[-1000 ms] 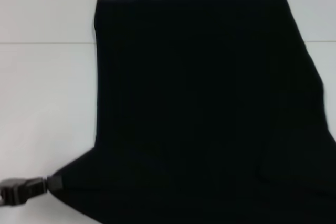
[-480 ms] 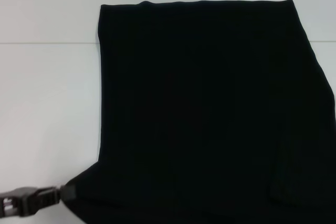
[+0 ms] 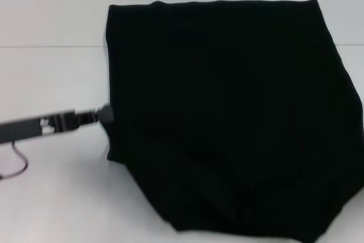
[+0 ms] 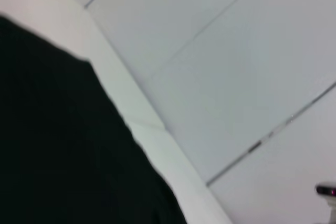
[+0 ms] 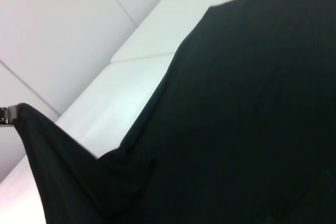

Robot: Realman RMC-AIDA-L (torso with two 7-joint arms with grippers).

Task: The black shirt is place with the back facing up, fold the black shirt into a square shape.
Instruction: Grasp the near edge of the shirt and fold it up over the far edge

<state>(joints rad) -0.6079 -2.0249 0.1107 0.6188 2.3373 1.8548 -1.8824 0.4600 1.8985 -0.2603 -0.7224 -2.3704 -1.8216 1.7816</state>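
Where jaws pinch, soft matte black shirt [image 3: 227,112].

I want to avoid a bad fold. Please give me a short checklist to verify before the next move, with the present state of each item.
1. Left gripper holds the black shirt at its left edge: ok.
2. Right gripper in sight: not ok, no view shows it.
3. Near part lifted and bunched, not flat: not ok.
4. Far hem lies straight on the table: ok.
5. Back facing up: cannot tell.
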